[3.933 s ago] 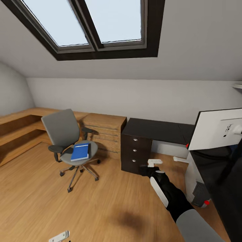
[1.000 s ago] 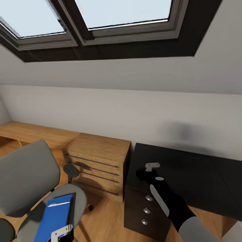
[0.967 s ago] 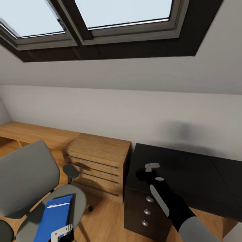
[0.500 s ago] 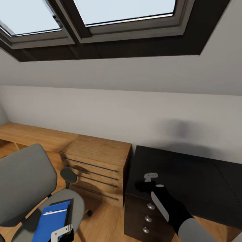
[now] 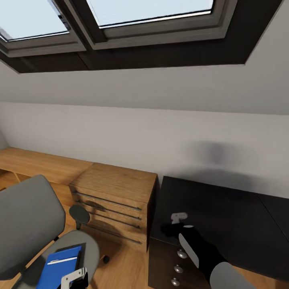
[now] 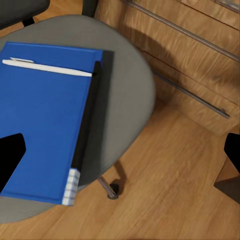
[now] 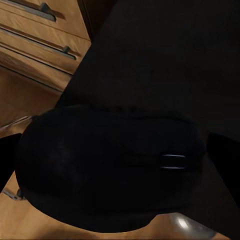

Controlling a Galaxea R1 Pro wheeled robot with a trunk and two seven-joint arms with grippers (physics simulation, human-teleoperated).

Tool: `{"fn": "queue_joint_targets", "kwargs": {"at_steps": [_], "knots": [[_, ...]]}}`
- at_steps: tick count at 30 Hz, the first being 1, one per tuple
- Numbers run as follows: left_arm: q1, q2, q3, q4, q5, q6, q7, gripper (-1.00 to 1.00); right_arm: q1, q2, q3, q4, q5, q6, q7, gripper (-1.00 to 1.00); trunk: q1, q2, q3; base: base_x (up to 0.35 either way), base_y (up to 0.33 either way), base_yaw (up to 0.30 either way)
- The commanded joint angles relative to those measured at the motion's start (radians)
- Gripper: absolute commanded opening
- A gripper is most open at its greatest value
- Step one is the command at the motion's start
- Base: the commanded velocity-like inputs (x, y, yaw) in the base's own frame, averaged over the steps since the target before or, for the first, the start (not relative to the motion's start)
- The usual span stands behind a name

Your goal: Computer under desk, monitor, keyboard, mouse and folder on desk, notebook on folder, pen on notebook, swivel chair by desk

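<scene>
- Head view: the right tool (image 5: 175, 224) hangs over the near corner of the black tabletop (image 5: 224, 208), above the dark drawer cabinet (image 5: 176, 265), beside the light wooden chest (image 5: 114, 200). The left tool (image 5: 74, 279) sits low by the swivel chair (image 5: 28, 224), whose seat carries the blue folder (image 5: 60, 267). I judge the step in hand to be setting the mouse on the tabletop; the next move calls for lowering it to the surface and releasing, with room left beside it for the folder
- Left wrist view: the left tool's fingertips (image 6: 11, 155) stand wide apart and hold nothing, poised above the folder (image 6: 42, 130). The white pen (image 6: 47, 68) lies across the folder, and a thin dark pad, likely the notebook (image 6: 87, 130), lies along its edge
- Right wrist view: the right tool is closed around the dark mouse (image 7: 110, 167), held above the tabletop (image 7: 170, 55) and apparently not yet resting on it
</scene>
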Motion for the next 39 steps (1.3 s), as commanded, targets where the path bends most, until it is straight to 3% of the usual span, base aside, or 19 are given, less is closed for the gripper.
{"fn": "queue_joint_targets", "kwargs": {"at_steps": [1, 5, 9, 17, 29, 39], "knots": [[-0.001, 0.001, -0.006, -0.001, 0.011, -0.006, 0.007, 1.0, -0.001, 0.001, 0.004, 0.0, -0.01, 0.004, -0.007, -1.0, 0.0, -0.001, -0.002, 0.01, 0.0, 0.0], [-0.001, -0.003, -0.006, -0.011, 0.012, -0.006, 0.008, 1.0, -0.001, 0.03, 0.005, 0.035, -0.003, -0.002, -0.007, -1.0, 0.0, -0.001, -0.002, 0.003, 0.0, 0.0], [-0.001, -0.009, -0.006, -0.013, 0.011, -0.005, 0.008, 1.0, -0.001, 0.05, 0.004, 0.054, 0.041, -0.011, -0.008, -1.0, 0.016, -0.029, -0.014, 0.0, 0.0, 0.0], [-0.001, -0.011, -0.006, -0.013, 0.009, -0.005, 0.008, 1.0, -0.001, 0.054, 0.004, 0.058, 0.056, -0.02, -0.008, -1.0, 0.046, -0.085, -0.039, 0.0, 0.0, 0.0], [-0.001, -0.009, -0.006, -0.009, 0.009, -0.004, 0.006, 1.0, -0.001, 0.054, 0.004, 0.058, 0.057, -0.021, -0.008, -1.0, 0.046, -0.085, -0.039, 0.003, 0.0, 0.0], [-0.001, -0.008, -0.006, -0.006, 0.01, -0.004, 0.006, 1.0, -0.001, 0.053, 0.004, 0.058, 0.058, -0.021, -0.009, -1.0, 0.046, -0.085, -0.039, 0.169, 0.0, 0.0]]}}
